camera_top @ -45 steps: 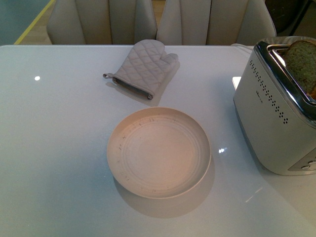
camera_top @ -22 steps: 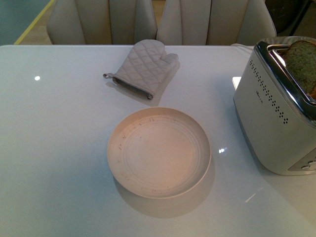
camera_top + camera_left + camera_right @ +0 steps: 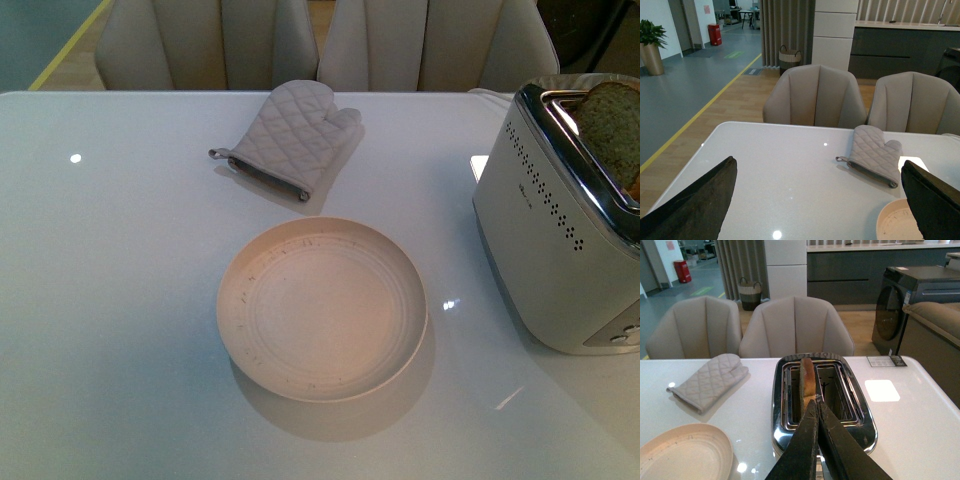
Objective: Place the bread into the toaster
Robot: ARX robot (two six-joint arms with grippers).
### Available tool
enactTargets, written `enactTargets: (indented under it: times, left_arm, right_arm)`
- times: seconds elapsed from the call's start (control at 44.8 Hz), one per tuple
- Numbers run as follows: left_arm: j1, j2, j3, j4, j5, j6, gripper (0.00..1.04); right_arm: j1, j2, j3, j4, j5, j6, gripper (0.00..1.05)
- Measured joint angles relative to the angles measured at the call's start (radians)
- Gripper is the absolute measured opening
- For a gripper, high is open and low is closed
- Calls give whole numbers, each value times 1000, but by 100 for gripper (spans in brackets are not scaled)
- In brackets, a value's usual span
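Note:
The silver toaster stands at the table's right edge, its side dotted with small holes. A slice of speckled bread stands upright in one slot, its top sticking out. From the right wrist view the bread sits in the left slot of the toaster, and my right gripper is held level, well above the table on the near side of the toaster, shut with nothing between its fingers. My left gripper is open over the table's left part, holding nothing. Neither arm shows in the front view.
An empty cream plate sits mid-table. A quilted grey oven mitt lies behind it. Two beige chairs stand at the far edge. A small card lies on the table beyond the toaster.

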Motion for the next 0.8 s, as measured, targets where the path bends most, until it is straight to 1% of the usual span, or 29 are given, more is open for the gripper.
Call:
enactTargets:
  times: [0.112,0.134,0.201,0.246,0.268,0.536,0.648,0.67,0.715,0.804]
  left_arm:
    - [0,0,0,0,0,0,98]
    - [0,0,0,0,0,0,98]
    - [0,0,0,0,0,0,98]
    - [0,0,0,0,0,0,98]
    - [0,0,0,0,0,0,98]
    - [0,0,0,0,0,0,98]
    - [0,0,0,0,0,0,98]
    - [0,0,0,0,0,0,98]
    - [0,0,0,0,0,0,98]
    - [0,0,0,0,0,0,98]
  right_arm:
    - [0,-1,0,-1,0,0,2]
    - [0,-1,0,-1,0,0,6]
    - [0,-1,0,-1,0,0,22]
    - [0,-1,0,-1,0,0,29]
    - [0,-1,0,-1,0,0,30]
    - [0,-1,0,-1,0,0,72]
    - [0,-1,0,-1,0,0,96]
    - [0,-1,0,-1,0,0,97]
    - [0,-1,0,-1,0,0,96]
    - [0,-1,0,-1,0,0,96]
